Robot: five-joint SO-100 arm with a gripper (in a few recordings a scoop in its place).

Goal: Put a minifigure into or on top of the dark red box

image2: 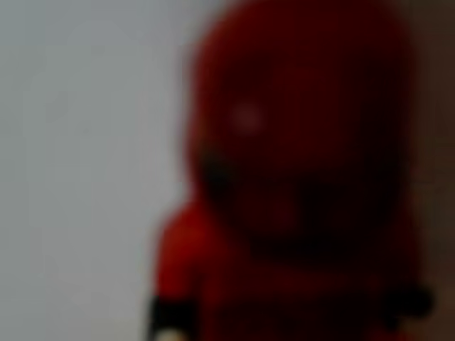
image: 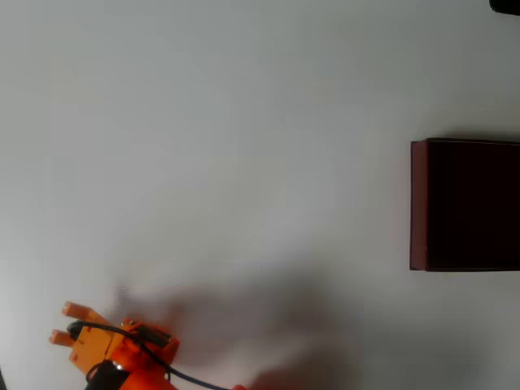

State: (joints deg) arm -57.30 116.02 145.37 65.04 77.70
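Red fills the wrist view — a blurred minifigure (image2: 298, 177), rounded head up top, shoulders below, dark bands at the arm ends, sitting hard against the lens. Too soft to read any face print or torso detail. From how close it sits, I judge it is still on the table with the pincer closing on it, but the fingers themselves don't show there, so I cannot tell for sure whether they are clenched on it.

Overhead view: the orange gripper (image: 58, 323) sits at the lower left of the white table (image: 244, 122), two pale orange fingertips pointing left, black cable looping over the body. Fingertips look slightly apart; what lies between them is not resolved at this size.

Far right, well apart from the arm, the dark red box (image: 419, 203) — reddish-brown wall, very dark inside, cut off by the picture's right edge.

Step in hand, as a judgement: figure being gripped, not yet lifted. Next move calls for a lift and a long sweep right across the bare table, staying above the box wall, then a release over the dark interior.

No brands, labels or writing readable.
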